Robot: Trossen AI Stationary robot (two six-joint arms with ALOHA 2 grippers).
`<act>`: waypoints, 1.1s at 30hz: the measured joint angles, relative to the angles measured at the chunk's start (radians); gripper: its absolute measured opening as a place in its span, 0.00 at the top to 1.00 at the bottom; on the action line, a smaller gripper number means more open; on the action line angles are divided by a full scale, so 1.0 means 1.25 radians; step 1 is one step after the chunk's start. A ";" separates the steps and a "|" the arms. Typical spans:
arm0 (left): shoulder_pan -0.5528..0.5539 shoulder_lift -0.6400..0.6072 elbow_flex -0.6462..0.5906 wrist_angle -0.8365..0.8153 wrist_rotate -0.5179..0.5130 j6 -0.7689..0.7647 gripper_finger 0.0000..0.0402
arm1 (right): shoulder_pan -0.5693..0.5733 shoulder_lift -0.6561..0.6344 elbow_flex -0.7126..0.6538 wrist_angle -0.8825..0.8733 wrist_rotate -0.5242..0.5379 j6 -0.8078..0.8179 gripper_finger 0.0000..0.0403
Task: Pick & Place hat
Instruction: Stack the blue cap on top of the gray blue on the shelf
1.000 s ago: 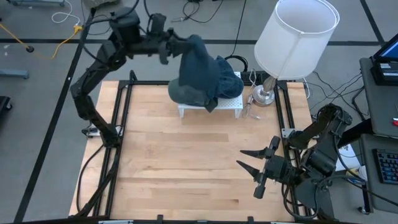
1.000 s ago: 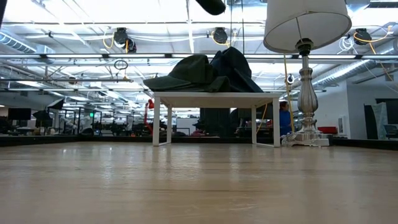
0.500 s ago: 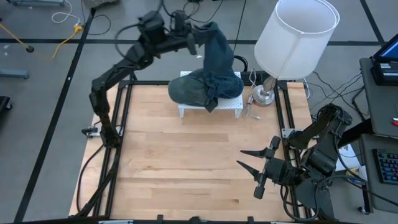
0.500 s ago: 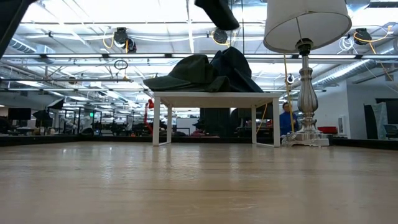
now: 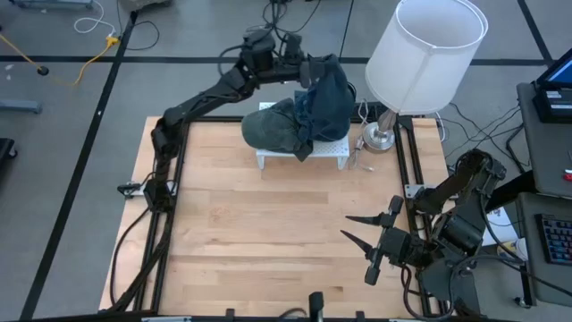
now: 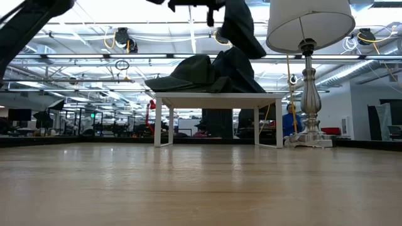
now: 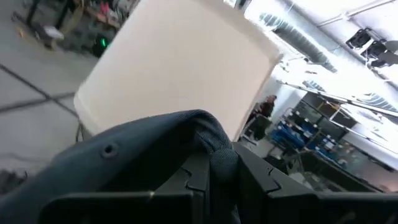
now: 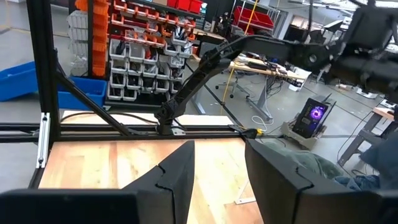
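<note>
high view showed the left gripper (image 5: pixel 308 72) pinching a limp dark blue fabric hat (image 5: pixel 327 94); soft cloth, best gripped at a fold.

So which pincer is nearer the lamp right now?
Left. The left pincer holds a blue hat up beside the lamp; the right pincer sits open at the table's near right.

Left claw (image 5: pixel 310 73) clamped, arm outstretched; right claw (image 5: pixel 357 230) parted, raised

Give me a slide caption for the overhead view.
Left gripper holds a blue hat above the white stand; right gripper waits open.
</note>
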 joint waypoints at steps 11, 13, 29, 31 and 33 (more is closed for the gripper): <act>0.035 0.065 0.000 -0.101 0.011 -0.028 0.90 | 0.000 0.000 0.000 -0.010 -0.002 0.000 0.68; 0.036 0.065 -0.012 -0.135 0.005 -0.020 0.90 | 0.000 0.000 0.000 -0.013 -0.002 0.001 0.68; 0.036 0.063 -0.128 -0.173 0.001 -0.021 0.90 | 0.000 0.000 0.000 -0.032 0.000 0.001 0.68; 0.041 0.055 -0.128 -0.236 -0.005 -0.010 0.90 | 0.000 0.000 0.000 -0.033 0.000 0.001 0.68; 0.042 0.048 -0.128 -0.284 -0.023 0.011 0.90 | 0.000 0.000 -0.001 -0.033 0.000 0.001 0.68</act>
